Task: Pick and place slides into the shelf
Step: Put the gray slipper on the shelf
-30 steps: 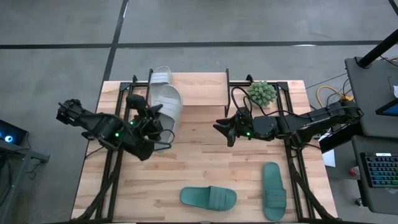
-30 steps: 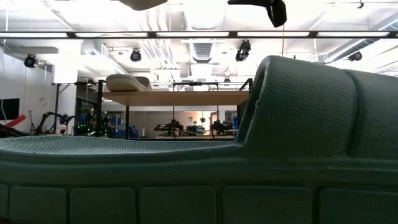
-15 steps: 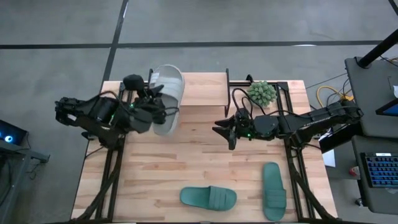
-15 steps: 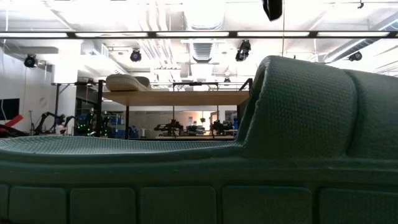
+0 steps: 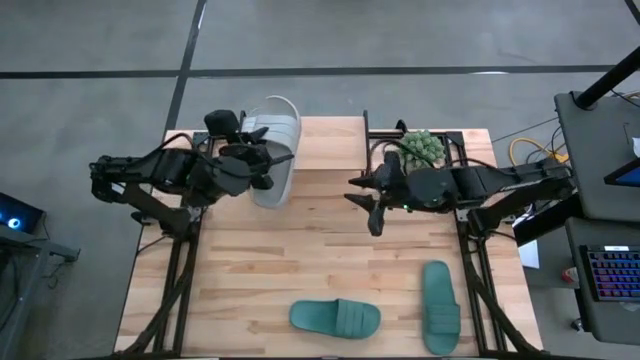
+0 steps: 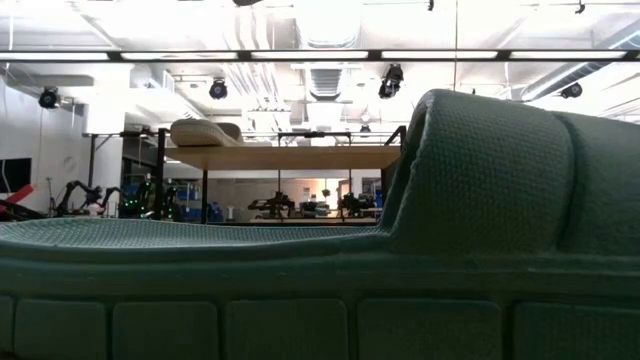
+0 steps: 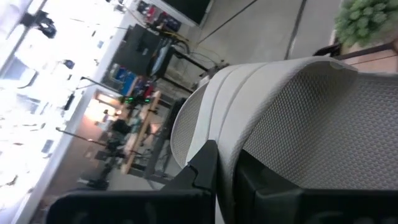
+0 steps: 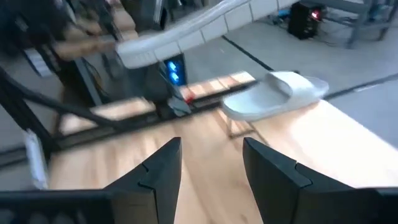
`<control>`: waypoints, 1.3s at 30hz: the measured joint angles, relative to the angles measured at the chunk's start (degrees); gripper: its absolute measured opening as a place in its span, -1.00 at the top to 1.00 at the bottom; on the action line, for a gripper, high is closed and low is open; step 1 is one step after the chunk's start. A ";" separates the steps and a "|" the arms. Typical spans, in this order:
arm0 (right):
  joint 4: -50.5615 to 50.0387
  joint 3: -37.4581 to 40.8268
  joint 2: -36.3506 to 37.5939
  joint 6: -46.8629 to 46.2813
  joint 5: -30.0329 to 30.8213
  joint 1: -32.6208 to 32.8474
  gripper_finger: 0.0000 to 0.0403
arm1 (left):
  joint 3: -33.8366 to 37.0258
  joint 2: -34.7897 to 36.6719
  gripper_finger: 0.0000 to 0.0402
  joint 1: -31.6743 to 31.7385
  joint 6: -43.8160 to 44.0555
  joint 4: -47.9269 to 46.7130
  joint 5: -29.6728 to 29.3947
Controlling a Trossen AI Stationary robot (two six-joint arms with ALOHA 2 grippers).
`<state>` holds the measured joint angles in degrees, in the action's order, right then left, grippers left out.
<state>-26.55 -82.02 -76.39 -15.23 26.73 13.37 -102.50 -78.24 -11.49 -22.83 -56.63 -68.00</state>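
My left gripper (image 5: 262, 160) is shut on a pale grey-white slide (image 5: 276, 150) and holds it above the left end of the shelf (image 5: 330, 150). A second pale slide (image 8: 273, 93) lies sole down on the shelf's plank top, under the held one (image 8: 186, 31). Two teal slides (image 5: 335, 318) (image 5: 440, 305) lie flat on the table near its front edge; one of them (image 6: 300, 260) fills the low view. My right gripper (image 5: 366, 205) hovers open over the table in front of the shelf's right half, with nothing between its fingers (image 8: 158, 174). My left gripper pinches the pale slide's side rim (image 7: 225, 163) between its two fingers, one finger (image 7: 202, 171) on either face. The fingers come roughly level from the table's left. The slide is lifted clear above the shelf, held sole down with the ribbed strap (image 7: 261, 81) beyond the fingers.
A small green potted plant (image 5: 420, 148) stands at the shelf's right end. Black frame rails (image 5: 185, 260) (image 5: 475, 270) run along both sides of the table. Bare wood lies between the shelf and the teal slides.
My left gripper has carried the pale slide up and toward the table's far edge, from in front of the shelf to above its left end. My right gripper has risen out of the low view's top and rolled, staying open.
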 joint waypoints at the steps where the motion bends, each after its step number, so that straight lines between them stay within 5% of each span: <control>1: -3.14 -2.29 -1.34 0.73 0.33 0.01 0.20 | 0.02 0.00 0.99 0.35 0.02 0.37 0.89; 8: -16.22 -18.38 -13.10 8.19 0.87 0.57 0.20 | 0.13 -0.02 0.99 2.89 0.15 2.41 5.15; 16: -32.25 -38.07 -26.78 17.07 11.46 3.26 0.20 | 0.17 -0.02 0.99 4.96 0.15 2.15 7.22; 24: -36.21 -51.74 -34.72 25.74 22.85 5.99 0.20 | 0.33 -0.62 0.99 6.23 0.15 2.17 8.46; 39: -32.58 -52.43 -37.43 43.09 32.42 11.42 0.20 | -0.31 -1.55 0.99 9.64 7.21 2.13 15.19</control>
<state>-59.12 -134.45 -113.82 27.86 59.16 24.79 -102.80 -79.79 -1.85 -15.62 -54.50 -52.80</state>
